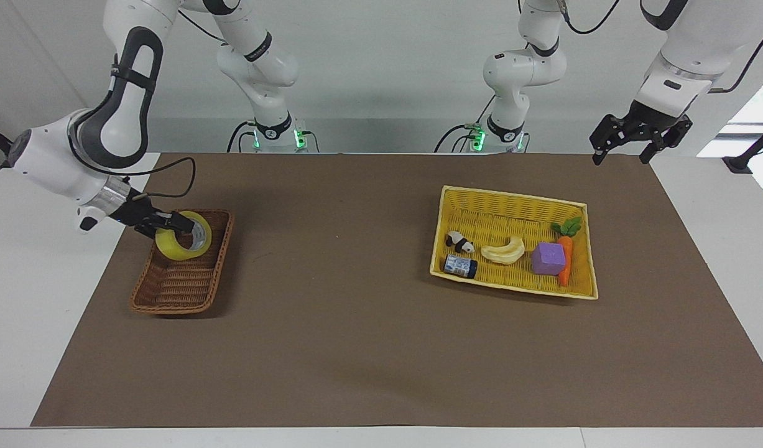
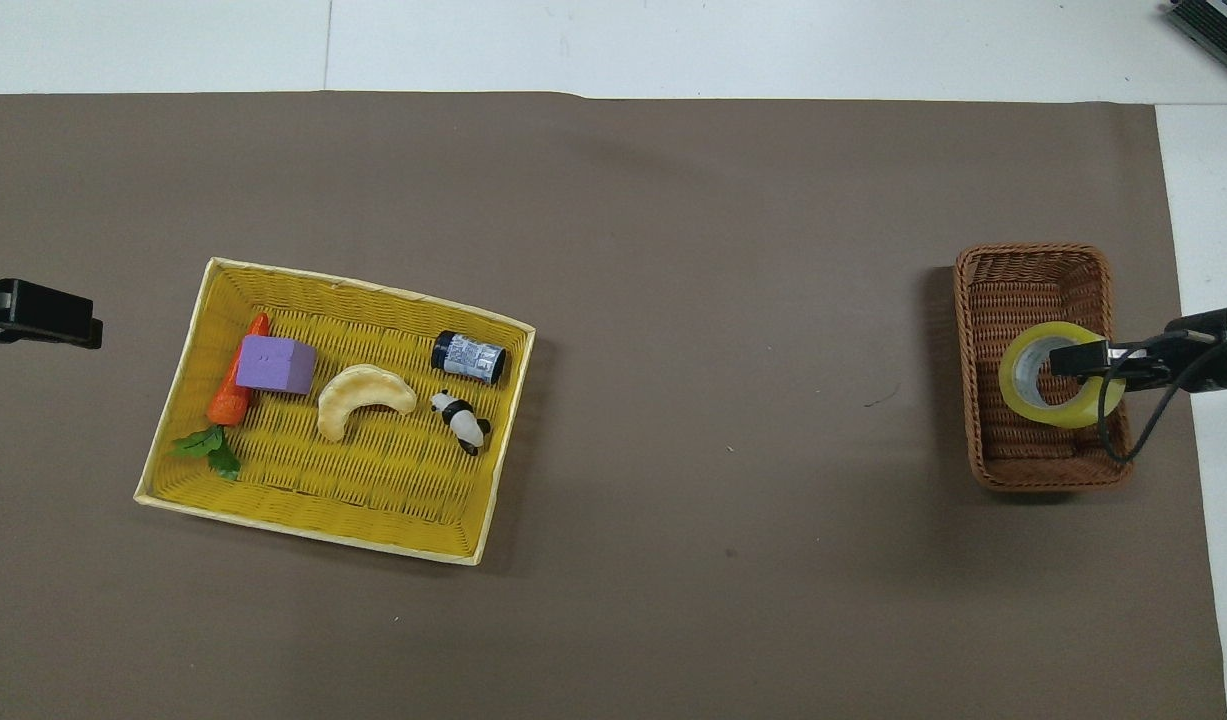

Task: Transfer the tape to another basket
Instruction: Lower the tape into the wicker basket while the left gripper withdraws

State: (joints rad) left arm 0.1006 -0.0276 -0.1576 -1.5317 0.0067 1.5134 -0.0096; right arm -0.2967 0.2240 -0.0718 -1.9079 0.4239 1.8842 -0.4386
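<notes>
The yellow tape (image 1: 181, 247) (image 2: 1061, 404) is tilted, held at the rim of the dark brown wicker basket (image 1: 181, 291) (image 2: 1033, 282) at the right arm's end of the table. It is in the half of the basket nearer to the robots. My right gripper (image 1: 180, 222) (image 2: 1077, 358) is shut on the tape's rim, one finger in the grey core and one outside. I cannot tell whether the roll touches the basket floor. My left gripper (image 1: 622, 158) (image 2: 71, 322) hangs open and holds nothing, over the mat's edge at the left arm's end, apart from both baskets.
A larger yellow basket (image 1: 512, 200) (image 2: 373, 530) lies toward the left arm's end. It holds a carrot (image 1: 565, 256), a purple block (image 1: 548, 259), a banana (image 1: 503, 251), a panda figure (image 1: 459, 242) and a small dark jar (image 1: 460, 267). Brown mat covers the table.
</notes>
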